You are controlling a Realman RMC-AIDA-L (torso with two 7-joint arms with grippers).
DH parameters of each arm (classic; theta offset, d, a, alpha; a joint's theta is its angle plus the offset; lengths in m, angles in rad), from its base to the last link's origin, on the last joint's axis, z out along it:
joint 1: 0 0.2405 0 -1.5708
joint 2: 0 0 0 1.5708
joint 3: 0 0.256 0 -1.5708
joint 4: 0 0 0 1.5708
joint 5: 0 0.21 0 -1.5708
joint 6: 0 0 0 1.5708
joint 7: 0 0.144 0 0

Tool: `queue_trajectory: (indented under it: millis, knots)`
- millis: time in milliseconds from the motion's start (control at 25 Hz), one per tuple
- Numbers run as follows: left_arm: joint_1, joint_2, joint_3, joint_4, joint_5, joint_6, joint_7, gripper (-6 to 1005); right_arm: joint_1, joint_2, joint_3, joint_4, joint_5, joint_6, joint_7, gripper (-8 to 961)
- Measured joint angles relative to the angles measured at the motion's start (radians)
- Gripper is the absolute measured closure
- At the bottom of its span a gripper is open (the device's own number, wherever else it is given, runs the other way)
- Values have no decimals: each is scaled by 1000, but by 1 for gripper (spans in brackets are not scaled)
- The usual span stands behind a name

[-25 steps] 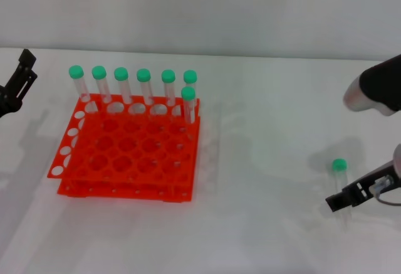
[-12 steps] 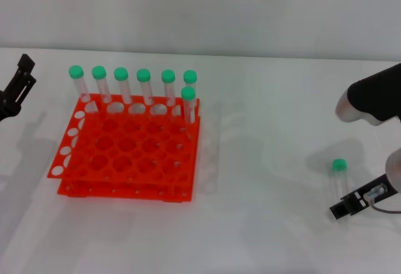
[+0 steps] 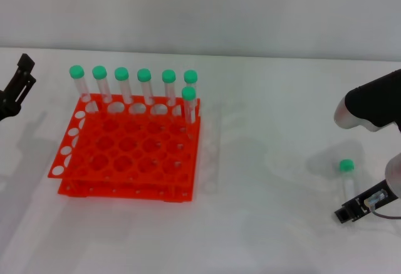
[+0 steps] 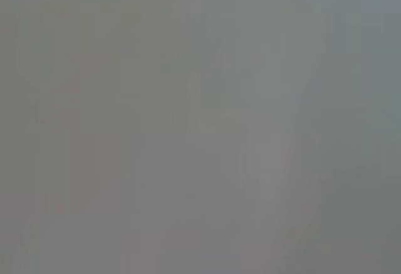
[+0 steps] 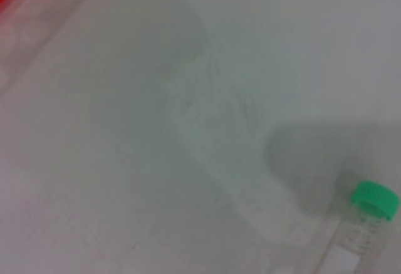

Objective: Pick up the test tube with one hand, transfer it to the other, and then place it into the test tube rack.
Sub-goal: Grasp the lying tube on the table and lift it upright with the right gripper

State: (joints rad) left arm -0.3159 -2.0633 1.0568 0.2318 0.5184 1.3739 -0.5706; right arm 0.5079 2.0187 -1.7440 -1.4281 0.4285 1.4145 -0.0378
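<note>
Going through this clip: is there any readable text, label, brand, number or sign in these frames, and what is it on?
No text can be read anywhere.
Loose test tube: faint graduation marks and a white patch on its side, too blurred to read.
Right gripper: a small pale patch, too small to tell what it is or to read anything on it.
Test tube rack, racked tubes, left gripper: no markings visible.
Left wrist view: plain grey, nothing shown.

The black two-finger right gripper (image 3: 351, 212) is cut off by the frame edge; beside it, the slim clear green-capped test tube (image 5: 360, 224) runs out of the wrist picture.
</note>
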Motion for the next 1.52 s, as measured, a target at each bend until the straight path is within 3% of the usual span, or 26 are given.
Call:
queue_trajectory:
  millis: [400,600,920,1320,1520]
  knots:
    - [0,-3,0,-1,0,-3,5,215,9,-4,4,2,-2,4,-6,507]
    - [0,-6,0,-2,0,-3,6,215,23,-6,17,12,-2,17,-6,650]
    - [0,-8,-2,-2,0,-3,6,217,58,-4,22,44,-24,28,-8,768]
    - [2,-8,0,-2,0,-3,5,219,88,-5,24,71,-26,38,-15,762]
    - [1,-8,0,-2,9,2,-3,219,57,-7,55,-55,-34,24,-23,759]
